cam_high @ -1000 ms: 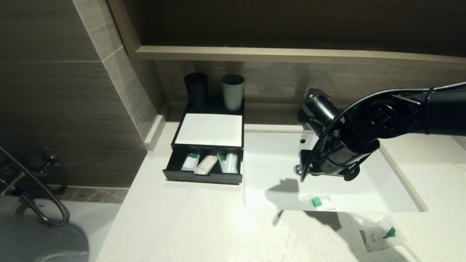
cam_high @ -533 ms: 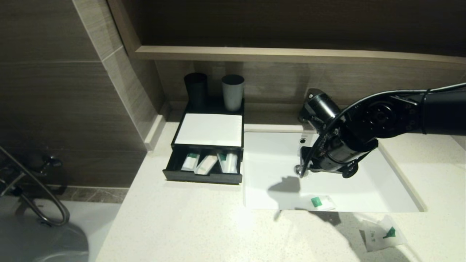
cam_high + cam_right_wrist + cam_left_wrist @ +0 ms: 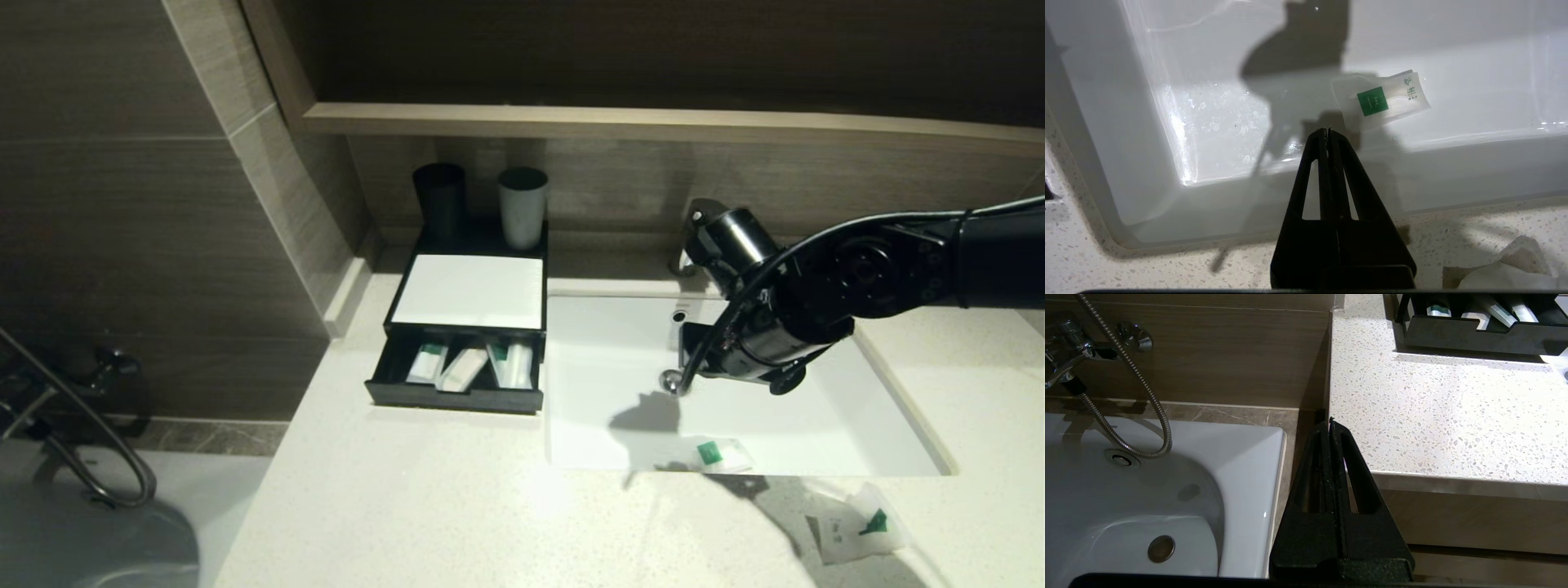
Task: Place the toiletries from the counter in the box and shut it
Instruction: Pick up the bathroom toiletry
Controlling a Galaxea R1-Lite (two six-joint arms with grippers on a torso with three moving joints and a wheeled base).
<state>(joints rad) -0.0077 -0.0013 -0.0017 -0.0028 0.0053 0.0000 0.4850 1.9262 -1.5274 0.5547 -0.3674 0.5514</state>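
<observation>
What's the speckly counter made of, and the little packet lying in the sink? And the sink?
The counter looks like polished stone, perhaps terrazzo or quartz: cream with tiny dark flecks. The packet seems thin clear plastic film, crinkly and see-through, with a green printed square. The sink looks like glazed white ceramic, smooth and shiny enough to show glare; it might be enamel.

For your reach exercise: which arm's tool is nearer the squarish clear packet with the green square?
Right tool hovers just beside the packet; left tool hangs off the counter's far end.

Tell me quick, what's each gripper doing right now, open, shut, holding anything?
Left gripper: shut, empty, parked beside the counter edge.
Right gripper: shut, empty, over the basin near the green-marked packet.
</observation>
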